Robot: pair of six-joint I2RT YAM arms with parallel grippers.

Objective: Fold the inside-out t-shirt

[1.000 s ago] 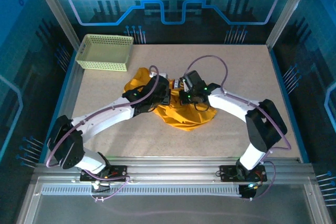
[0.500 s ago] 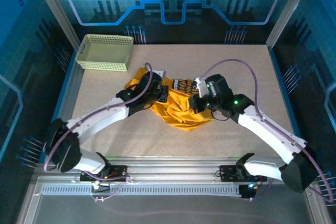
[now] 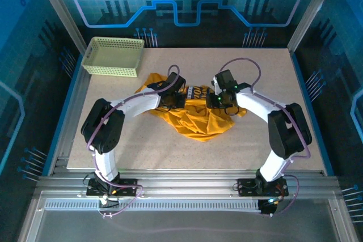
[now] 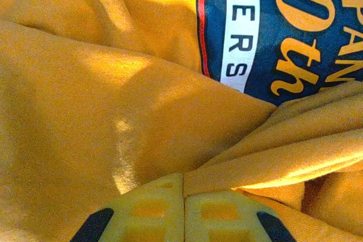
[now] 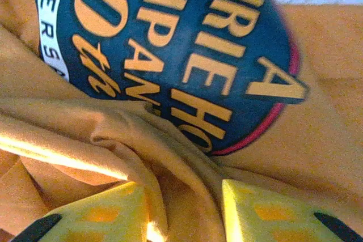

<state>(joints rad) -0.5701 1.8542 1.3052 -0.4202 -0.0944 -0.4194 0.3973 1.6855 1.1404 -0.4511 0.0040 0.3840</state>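
Note:
The mustard-yellow t-shirt point(image 3: 195, 122) lies crumpled mid-table, its dark blue print point(image 3: 198, 91) facing up between the two grippers. My left gripper point(image 3: 179, 97) rests on the shirt's left part. In the left wrist view its pads point(image 4: 184, 199) are pressed together, and a fold of yellow cloth point(image 4: 266, 157) runs out from the seam between them. My right gripper point(image 3: 215, 101) is down on the shirt's right part. In the right wrist view its fingers point(image 5: 184, 211) stand apart with bunched cloth point(image 5: 181, 168) between them, just below the print point(image 5: 170, 43).
A pale yellow-green mesh basket point(image 3: 113, 56) sits at the table's back left corner. Bare tabletop point(image 3: 266, 72) surrounds the shirt. Blue enclosure walls and metal posts ring the table.
The right arm swung out to the right and came back to the shirt. The left arm reached farther in. The shirt's blue print now shows between the grippers.

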